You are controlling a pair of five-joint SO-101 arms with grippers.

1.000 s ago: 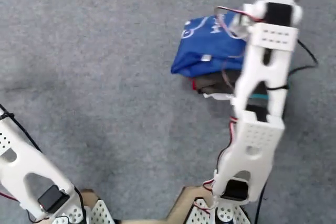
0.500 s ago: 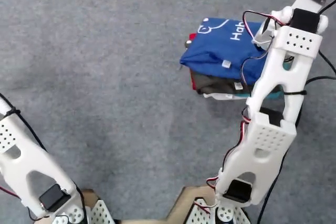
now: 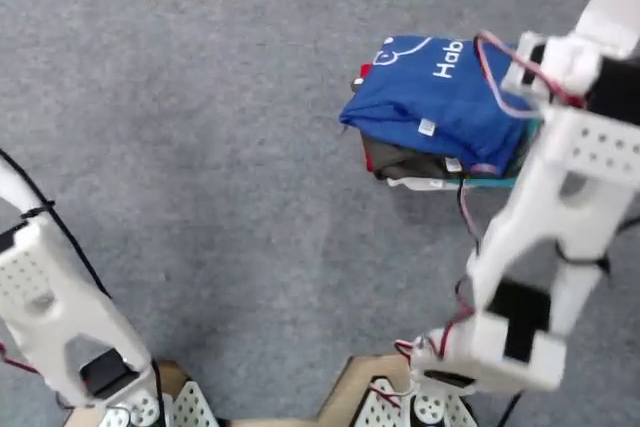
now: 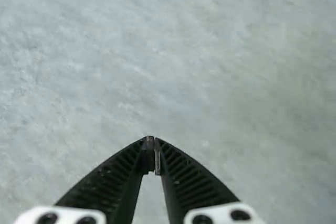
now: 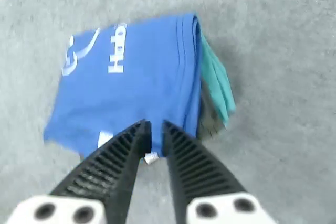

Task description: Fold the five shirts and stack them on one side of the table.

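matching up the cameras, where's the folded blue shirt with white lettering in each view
high view: folded blue shirt with white lettering tops the stack, upper right of the grey table.
right wrist view: blue shirt lies just beyond the right gripper.
left wrist view: grey table beyond the shut left gripper.
shared landmark: teal shirt edge under the blue one.

Grey felt-covered table (image 3: 200, 147); folded shirt stack (image 3: 440, 112) lying on far right part.

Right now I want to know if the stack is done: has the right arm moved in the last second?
Yes. In the high view the right arm swung rightward, off the stack of shirts it covered before.
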